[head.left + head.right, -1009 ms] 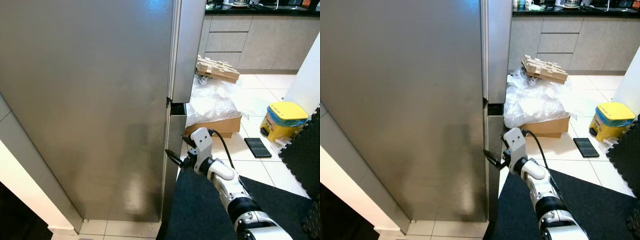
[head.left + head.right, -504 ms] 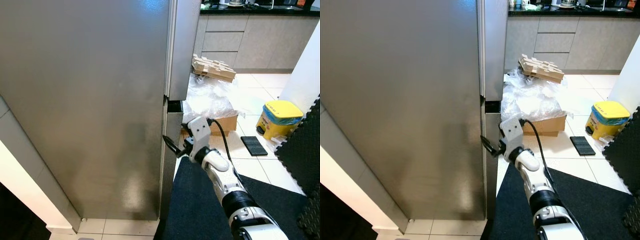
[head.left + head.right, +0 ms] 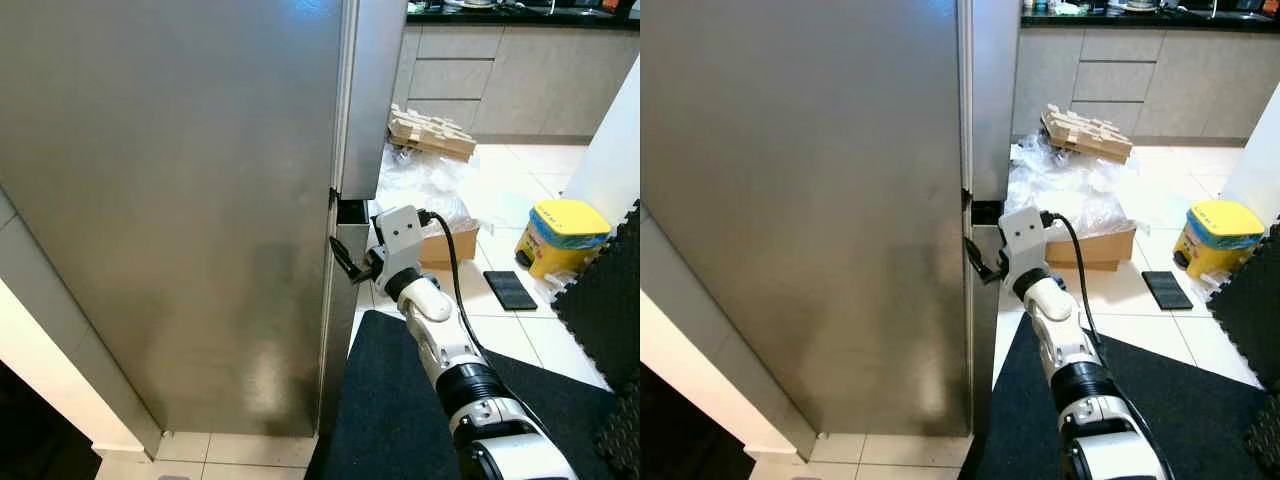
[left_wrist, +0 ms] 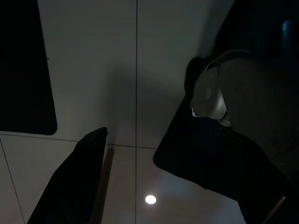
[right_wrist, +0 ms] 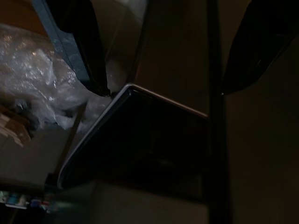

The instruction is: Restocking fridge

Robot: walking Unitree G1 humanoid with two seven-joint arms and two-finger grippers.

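Right wrist view looks at the steel fridge (image 3: 180,200), its doors shut. The right gripper (image 3: 340,258) sits at the door edge, near the seam between upper and lower doors, fingers (image 5: 79,42) spread apart around that edge, holding nothing. Beyond the gripper, crumpled plastic wrap (image 3: 425,190) covers a cardboard box (image 3: 450,243).

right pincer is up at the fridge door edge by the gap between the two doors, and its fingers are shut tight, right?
Not quite. The right pincer is at the fridge door edge by the gap between the two doors, but its fingers are spread open, one on each side of the door's corner. The right wrist view shows this.
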